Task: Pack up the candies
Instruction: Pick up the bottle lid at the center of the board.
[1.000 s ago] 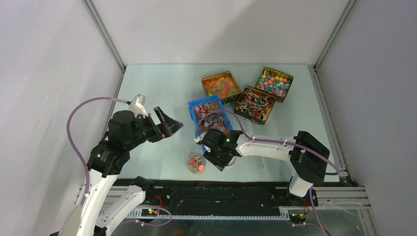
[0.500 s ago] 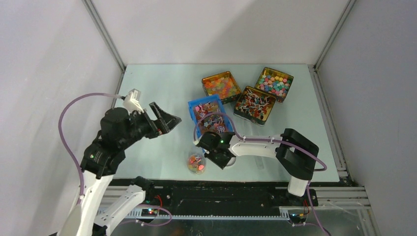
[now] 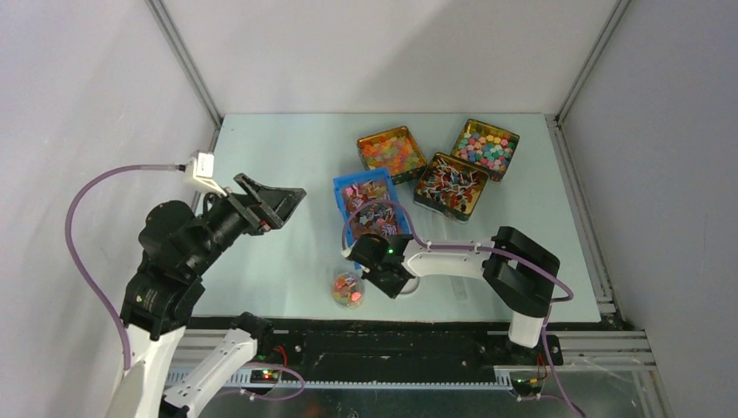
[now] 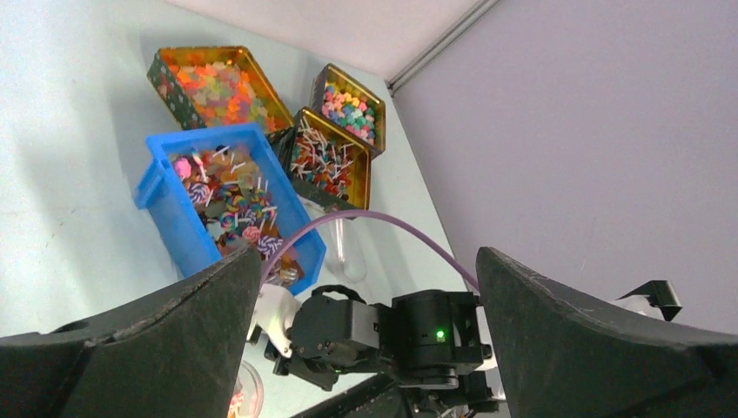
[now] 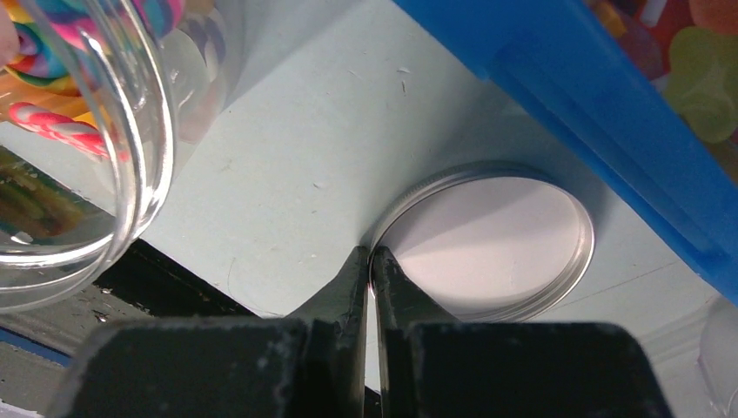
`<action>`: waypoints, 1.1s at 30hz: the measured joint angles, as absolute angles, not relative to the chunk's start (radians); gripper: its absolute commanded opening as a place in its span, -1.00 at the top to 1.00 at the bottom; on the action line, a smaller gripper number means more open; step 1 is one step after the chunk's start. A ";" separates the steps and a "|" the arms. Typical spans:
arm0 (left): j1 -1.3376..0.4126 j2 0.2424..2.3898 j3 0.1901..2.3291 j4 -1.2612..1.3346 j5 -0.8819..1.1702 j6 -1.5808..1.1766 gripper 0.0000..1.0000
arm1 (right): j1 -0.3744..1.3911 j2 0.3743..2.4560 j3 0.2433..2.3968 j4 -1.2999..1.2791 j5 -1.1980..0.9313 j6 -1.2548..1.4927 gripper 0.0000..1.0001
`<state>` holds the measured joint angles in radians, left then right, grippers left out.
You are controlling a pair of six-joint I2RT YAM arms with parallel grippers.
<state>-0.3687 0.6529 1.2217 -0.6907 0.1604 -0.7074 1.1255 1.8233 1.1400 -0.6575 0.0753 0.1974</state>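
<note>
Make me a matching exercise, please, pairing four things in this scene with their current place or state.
Things:
1. jar lid
2. glass jar
3. blue bin
4. left gripper

States:
A. jaws wide open, held up above the table
B. flat on the table, rim between the nearly shut jaws of the right gripper
C. heaped with lollipops, beside the gold tins
D. a few candies inside, near the table's front edge

Pairs: 1-B, 2-D, 3-C, 4-A
</note>
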 measured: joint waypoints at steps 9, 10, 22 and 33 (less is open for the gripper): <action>-0.369 0.620 1.209 -0.640 0.129 -0.706 -0.99 | 1.122 1.817 1.140 -0.673 0.075 0.203 1.00; -0.369 0.616 1.204 -0.636 0.128 -0.703 -0.99 | 1.121 1.813 1.140 -0.680 0.074 0.206 1.00; -0.368 0.575 1.085 -0.579 0.185 -0.548 -0.99 | 1.102 1.564 1.152 -0.796 0.021 0.252 1.00; -0.368 0.482 0.821 -0.419 0.304 -0.426 -0.99 | 0.926 1.328 1.219 -0.820 -0.279 0.259 1.00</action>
<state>-0.3679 0.4816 0.8211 -0.4194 0.3042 -0.4263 0.9260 1.3285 1.2186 -0.8196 -0.2787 0.2592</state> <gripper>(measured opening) 0.996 0.007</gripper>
